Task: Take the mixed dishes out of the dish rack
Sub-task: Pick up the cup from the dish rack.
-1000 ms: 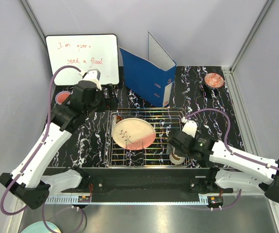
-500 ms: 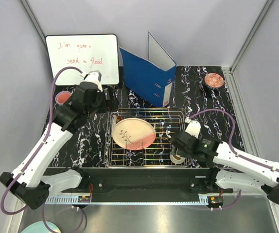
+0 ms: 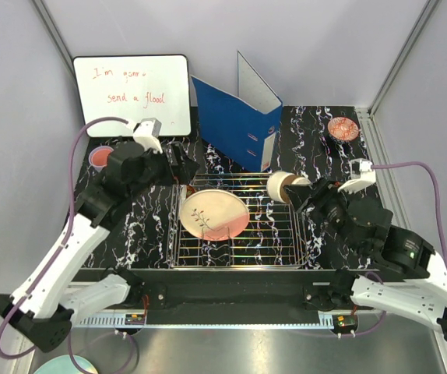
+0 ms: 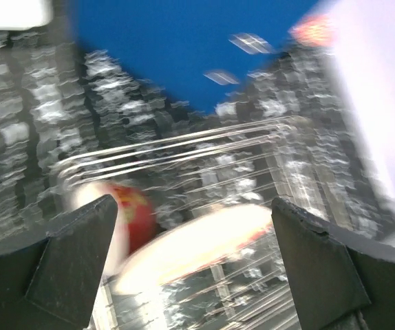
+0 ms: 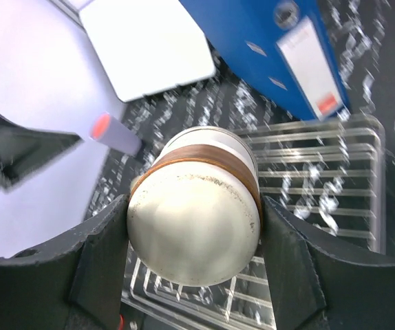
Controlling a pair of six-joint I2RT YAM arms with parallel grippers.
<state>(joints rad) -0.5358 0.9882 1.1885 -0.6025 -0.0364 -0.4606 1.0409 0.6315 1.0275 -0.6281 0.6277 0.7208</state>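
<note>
Lifting off the wire rack (image 3: 279,234): your right gripper (image 3: 300,192) is pinching the round cream-brown cup (image 3: 279,185); left gripper (image 4: 194,210) is nearing, spread wide.

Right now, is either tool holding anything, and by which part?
The right tool grips the cream-brown cup by its opposite side walls, near the base. The left tool is open and holds nothing.

Round cream ceramic cup (image 5: 194,234) with a brown band; round cream-and-pink plate (image 3: 214,214) bearing a dark sprig; silver wire rack (image 3: 274,234); black, white-veined bench (image 3: 325,156).
</note>
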